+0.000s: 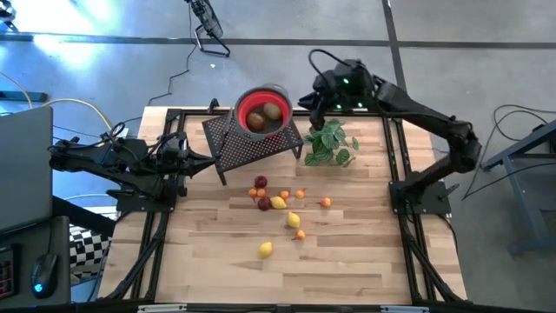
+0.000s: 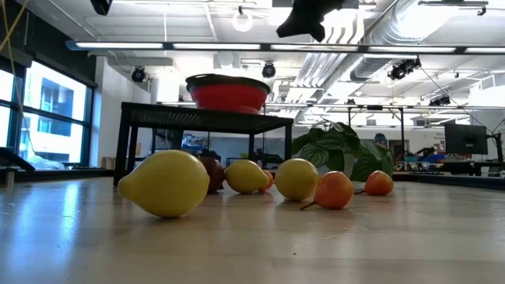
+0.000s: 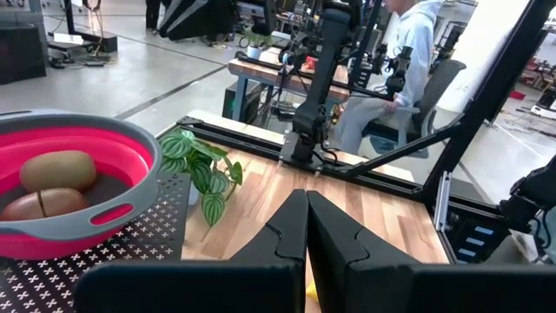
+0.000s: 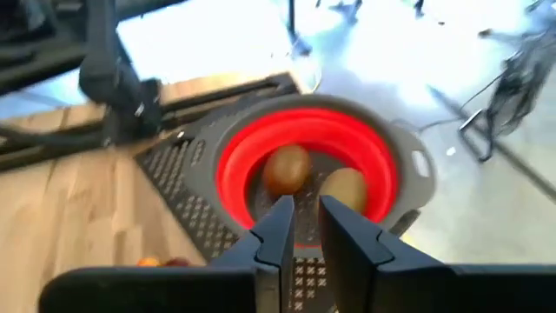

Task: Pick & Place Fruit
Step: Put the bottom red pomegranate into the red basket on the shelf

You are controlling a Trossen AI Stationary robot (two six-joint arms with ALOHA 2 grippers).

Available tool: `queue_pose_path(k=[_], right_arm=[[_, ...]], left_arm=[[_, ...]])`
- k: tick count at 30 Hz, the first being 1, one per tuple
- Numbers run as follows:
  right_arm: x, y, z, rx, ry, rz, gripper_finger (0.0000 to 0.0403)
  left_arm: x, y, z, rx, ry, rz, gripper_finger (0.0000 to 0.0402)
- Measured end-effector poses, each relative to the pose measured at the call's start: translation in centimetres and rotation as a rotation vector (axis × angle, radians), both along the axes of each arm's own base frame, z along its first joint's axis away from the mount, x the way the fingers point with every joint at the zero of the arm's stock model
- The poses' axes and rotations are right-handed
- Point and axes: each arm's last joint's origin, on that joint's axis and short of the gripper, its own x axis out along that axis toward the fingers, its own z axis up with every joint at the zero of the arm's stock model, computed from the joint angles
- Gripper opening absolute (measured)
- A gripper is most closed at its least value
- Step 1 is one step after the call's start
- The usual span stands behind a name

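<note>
A red bowl (image 1: 280, 97) with a grey rim stands on a black perforated stand (image 1: 248, 148) at the table's far side. Two brownish kiwi-like fruit (image 4: 287, 168) lie in it. Several small fruit, yellow lemons (image 1: 278, 203), orange balls (image 1: 326, 202) and dark red ones (image 1: 260, 182), lie loose on the wood at mid-table. My right gripper (image 4: 302, 217) hangs above the bowl's right rim (image 1: 314, 111), slanting down, with a narrow gap between its fingers and nothing in it. My left gripper (image 3: 306, 226) waits shut and level at the table's left (image 1: 187, 152).
A green leafy plant (image 1: 331, 144) stands right of the stand, under my right arm. Black frame rails (image 1: 400, 165) run along the table's left and right sides. Bare wood lies toward the near edge. A seated person (image 3: 408, 52) shows beyond the table.
</note>
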Motion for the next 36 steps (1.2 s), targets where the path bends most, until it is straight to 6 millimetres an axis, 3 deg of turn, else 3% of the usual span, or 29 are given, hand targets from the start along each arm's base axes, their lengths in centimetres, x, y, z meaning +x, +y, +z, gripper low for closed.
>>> queue_pose_path(k=[14,21,27,36], right_arm=[[-6.7,2.4,-5.6,0.080,-0.280,-0.162,0.0050],[-9.0,3.5,-5.8,0.123,-0.343,-0.237,0.0050],[-10.5,4.4,-4.6,0.090,-0.384,-0.237,0.0050],[-12.1,5.1,-4.9,0.142,-0.308,-0.168,0.0050]], left_arm=[[1.6,-0.3,0.5,-0.014,-0.054,0.003,0.0000],[3.3,-0.7,0.5,-0.013,-0.063,0.003,0.0000],[4.8,-1.0,0.2,-0.046,-0.057,0.014,0.0000],[7.5,-1.4,-1.9,-0.053,0.070,0.088,0.0000]])
